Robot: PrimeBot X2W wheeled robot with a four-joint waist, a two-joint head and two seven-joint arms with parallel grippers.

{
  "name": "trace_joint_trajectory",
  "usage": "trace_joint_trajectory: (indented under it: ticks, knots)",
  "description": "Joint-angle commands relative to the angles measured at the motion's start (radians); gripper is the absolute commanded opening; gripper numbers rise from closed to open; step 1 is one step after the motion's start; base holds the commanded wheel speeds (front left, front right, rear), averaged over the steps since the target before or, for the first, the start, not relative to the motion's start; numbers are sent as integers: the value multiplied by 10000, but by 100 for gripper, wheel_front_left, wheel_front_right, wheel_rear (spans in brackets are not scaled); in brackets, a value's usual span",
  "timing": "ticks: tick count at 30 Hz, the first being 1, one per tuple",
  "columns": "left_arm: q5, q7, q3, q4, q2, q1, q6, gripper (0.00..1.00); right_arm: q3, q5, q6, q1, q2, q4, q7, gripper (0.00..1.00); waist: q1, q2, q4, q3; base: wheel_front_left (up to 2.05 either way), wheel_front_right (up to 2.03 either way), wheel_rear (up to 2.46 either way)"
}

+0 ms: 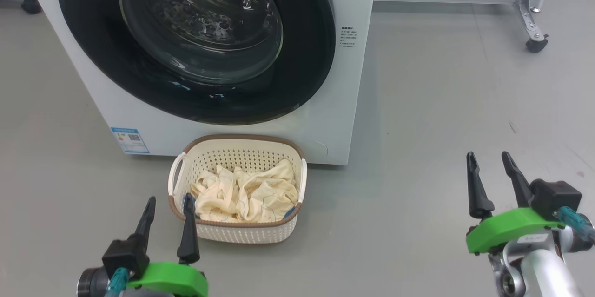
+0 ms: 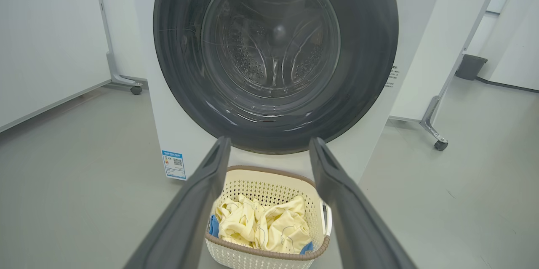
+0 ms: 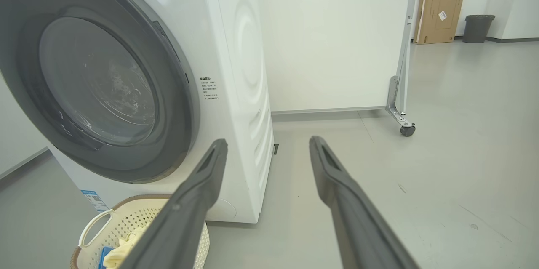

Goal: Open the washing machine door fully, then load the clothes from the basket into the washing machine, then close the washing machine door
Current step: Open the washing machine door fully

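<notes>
One basket (image 1: 239,153), clothes (image 1: 246,192) inside, door (image 1: 93,46) shut

The basket (image 1: 241,233) stands on the floor (image 1: 418,115), just before the washing machine (image 1: 346,106) and below its door (image 1: 93,60). The clothes (image 1: 246,192) lie in the basket. The left gripper (image 1: 169,198) is near the basket's left end, and the right gripper (image 1: 488,154) is well apart to its right.

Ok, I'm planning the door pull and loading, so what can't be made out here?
Washing machine door: top cut off by head view's upper edge.
Clothes: crumpled in the basket, head view; piece count hidden by folds.
Printed label beside the door: text too small, every view.
</notes>
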Motion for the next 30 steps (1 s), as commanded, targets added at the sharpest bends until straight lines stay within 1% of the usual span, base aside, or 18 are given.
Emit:
trace_joint_trajectory:
  ticks: [1,29,30]
  knots:
    - [124,-113,362,-285,114,-457,33,100,240,-22,-30,-586,-114,-289,-107,100,0,0,3,5,0,0,0]
    - [194,-113,378,-222,114,-470,21,100,253,-26,-30,-603,-114,-298,-107,100,0,0,13,93,0,0,0]
    - [194,-113,377,-224,114,-474,25,100,260,-21,-30,-602,-114,-294,-107,95,0,0,16,100,0,0,0]
